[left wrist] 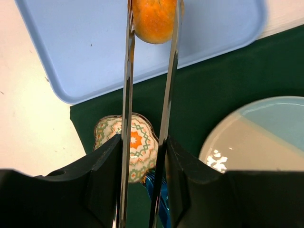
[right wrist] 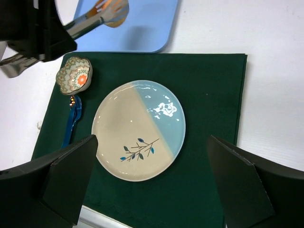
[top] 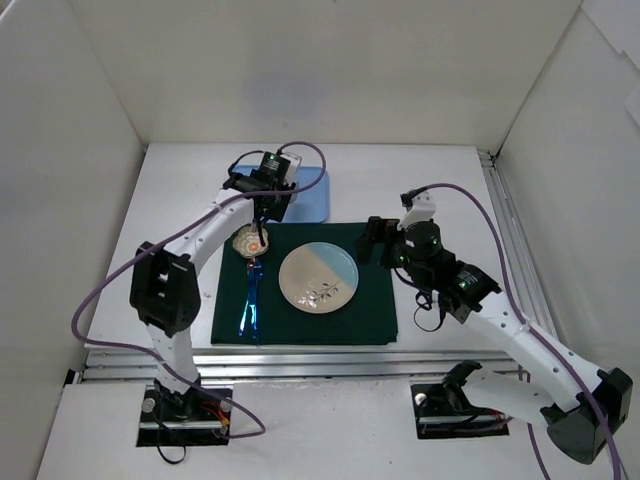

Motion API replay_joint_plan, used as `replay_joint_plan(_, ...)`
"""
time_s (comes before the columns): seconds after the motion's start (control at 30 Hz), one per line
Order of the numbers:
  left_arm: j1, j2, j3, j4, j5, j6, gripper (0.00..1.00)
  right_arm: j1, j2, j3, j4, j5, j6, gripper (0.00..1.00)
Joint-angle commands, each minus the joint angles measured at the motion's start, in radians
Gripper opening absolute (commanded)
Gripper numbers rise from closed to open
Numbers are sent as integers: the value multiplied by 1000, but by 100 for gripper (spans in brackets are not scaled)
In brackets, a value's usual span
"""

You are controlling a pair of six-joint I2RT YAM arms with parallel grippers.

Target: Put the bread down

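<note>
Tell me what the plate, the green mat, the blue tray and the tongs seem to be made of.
Plate: likely glazed ceramic, glossy with bright glare patches.
Green mat: probably cloth, matte, no glare.
Blue tray: apparently plastic, smooth, evenly coloured, with rounded corners.
Tongs: metal, thin mirror-bright blades.

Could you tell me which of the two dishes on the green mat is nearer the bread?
The small flower-shaped dish at the left edge of the mat; the big two-tone plate sits mid-mat, farther from the bread.
</note>
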Motion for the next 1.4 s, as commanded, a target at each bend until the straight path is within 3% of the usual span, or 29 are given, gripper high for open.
replay_joint_plan(0.0, -66, -166, 71, -11, -33, 13, 33, 6, -29, 25, 37, 65, 5, 97)
replay_joint_plan(0.3, -250, -436, -214, 8, -28, -12, 37, -18, -140, -15, -24, 339, 112, 98)
replay_joint_plan(0.43, -348, -533, -415, 67, -49, -38, 37, -69, -169, -23, -37, 304, 140, 98)
replay_joint_plan(0.63, -399, -635, -552, 73, -85, -85, 40, -86, -203, -29, -38, 293, 131, 98)
replay_joint_plan(0.93, -474, -620, -616, 96, -117, -110, 40, -90, -180, -20, -41, 263, 118, 98)
replay_joint_plan(1.37, -484, -539, -633, 113, -152, -122, 41, -90, -181, -17, -38, 244, 109, 98)
